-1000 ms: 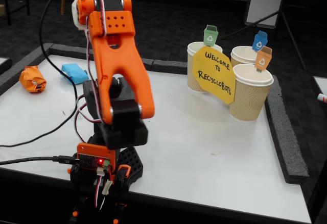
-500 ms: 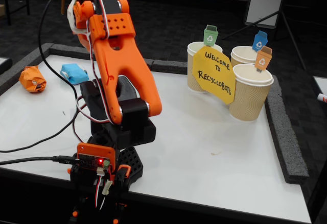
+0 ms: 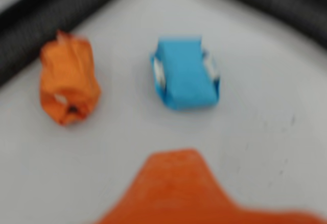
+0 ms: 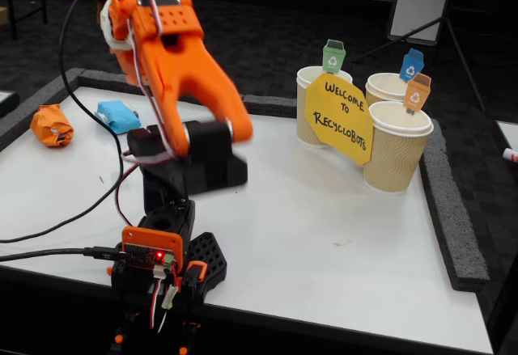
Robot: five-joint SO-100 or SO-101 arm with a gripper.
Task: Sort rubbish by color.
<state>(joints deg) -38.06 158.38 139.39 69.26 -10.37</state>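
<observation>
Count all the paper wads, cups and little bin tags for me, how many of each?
Wads: 2, orange wad and blue wad.
Cups: 3, left cup, back cup, front cup.
Bin tags: 3, green tag, blue tag, orange tag.
Total: 8.

Looks like a demo booth or robotics lab setup, not a home; white bench (image 4: 324, 209) edged in grey foam, dark carpet tiles behind; yellow handwritten sign (image 4: 341, 120) saying "Welcome to RecycloBots" stuck on paper cups (image 4: 394, 157); bare electronics board (image 4: 147, 258) with cables.
</observation>
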